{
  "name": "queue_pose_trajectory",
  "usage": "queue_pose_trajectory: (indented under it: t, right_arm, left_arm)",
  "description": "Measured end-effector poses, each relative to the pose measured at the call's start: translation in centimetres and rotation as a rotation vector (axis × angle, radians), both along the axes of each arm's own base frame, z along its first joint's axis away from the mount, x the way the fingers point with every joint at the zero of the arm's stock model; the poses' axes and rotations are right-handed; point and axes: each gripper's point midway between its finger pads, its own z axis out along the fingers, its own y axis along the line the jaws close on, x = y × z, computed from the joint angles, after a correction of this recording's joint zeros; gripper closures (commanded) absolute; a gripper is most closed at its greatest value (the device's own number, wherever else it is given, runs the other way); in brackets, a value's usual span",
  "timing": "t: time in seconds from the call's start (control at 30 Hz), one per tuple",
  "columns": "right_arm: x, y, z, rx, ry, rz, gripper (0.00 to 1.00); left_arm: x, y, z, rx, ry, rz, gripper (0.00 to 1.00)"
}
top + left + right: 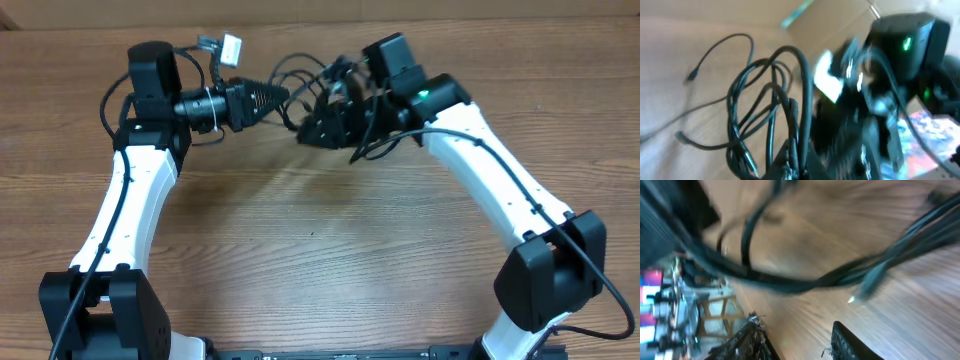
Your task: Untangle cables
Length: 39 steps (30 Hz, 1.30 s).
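The cables (pixel 840 277) hang above the table's (pixel 320 250) far edge, midway along. The left gripper (pixel 283 97) is pressed together on a strand; the right gripper (pixel 796 322) is spread, empty. Light, limp cords, likely best gripped near a plug end

Overhead looks straight down at table (pixel 320 250); wrist views close, blurred, share cables (pixel 765 100).

No legible text in any view. White tag (pixel 231 46) by left arm: too small to read. Colourful patch (pixel 926 131): blurred, unreadable.
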Motion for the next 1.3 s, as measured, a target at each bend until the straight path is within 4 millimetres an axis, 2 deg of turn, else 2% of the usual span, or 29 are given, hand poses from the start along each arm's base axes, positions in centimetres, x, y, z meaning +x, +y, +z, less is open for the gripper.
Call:
queue_pose_trajectory:
  t: [0.1, 0.2, 0.23, 0.3, 0.33, 0.4, 0.43, 0.6, 0.73, 0.87, 1.1, 1.2, 1.3]
  right_arm:
    - [1.5, -2.6, -0.4, -0.02, 0.026, -0.075, 0.57]
    - [2.9, -5.8, -1.4, -0.077, 0.055, -0.167, 0.53]
    - [3.2, -6.5, -1.6, -0.093, 0.059, -0.187, 0.52]
    - [3.6, -8.2, -2.4, -0.147, 0.072, -0.236, 0.48]
    - [3.8, -8.8, -2.7, -0.172, 0.074, -0.254, 0.47]
    - [4.0, -9.7, -3.3, -0.217, 0.076, -0.283, 0.44]
    - [4.0, -10.0, -3.5, -0.234, 0.076, -0.292, 0.43]
    - [4.3, -10.7, -4.0, -0.281, 0.066, -0.318, 0.38]
    - [4.4, -11.1, -4.2, -0.301, 0.063, -0.328, 0.36]
    - [4.3, -11.2, -4.3, -0.309, 0.064, -0.332, 0.34]
    - [4.0, -11.5, -4.5, -0.328, 0.078, -0.335, 0.34]
    - [3.9, -11.8, -4.8, -0.346, 0.082, -0.341, 0.34]
    - [3.9, -12.0, -4.9, -0.357, 0.083, -0.345, 0.34]
  left_arm:
    - [-1.5, 0.2, -3.4, 0.082, 0.158, 0.025, 0.96]
    - [-3.3, 0.9, -7.9, 0.263, 0.302, 0.079, 0.96]
    - [-3.7, 1.2, -8.9, 0.318, 0.331, 0.095, 0.91]
    - [-4.2, 2.2, -10.9, 0.442, 0.367, 0.135, 0.63]
    - [-4.3, 2.7, -11.5, 0.494, 0.373, 0.152, 0.26]
    - [-4.1, 3.9, -12.6, 0.582, 0.372, 0.196, 0.04]
    - [-3.9, 4.5, -12.9, 0.612, 0.371, 0.217, 0.0]
    - [-3.5, 5.9, -13.5, 0.686, 0.369, 0.27, 0.03]
    - [-3.7, 6.2, -13.8, 0.709, 0.382, 0.28, 0.22]
    - [-3.9, 5.9, -13.9, 0.719, 0.38, 0.269, 0.3]
    - [-5.2, 2.1, -13.9, 0.752, 0.303, 0.137, 0.41]
    - [-6.5, -0.1, -14.0, 0.766, 0.271, 0.054, 0.47]
    - [-7.4, -1.8, -14.5, 0.781, 0.263, -0.005, 0.49]
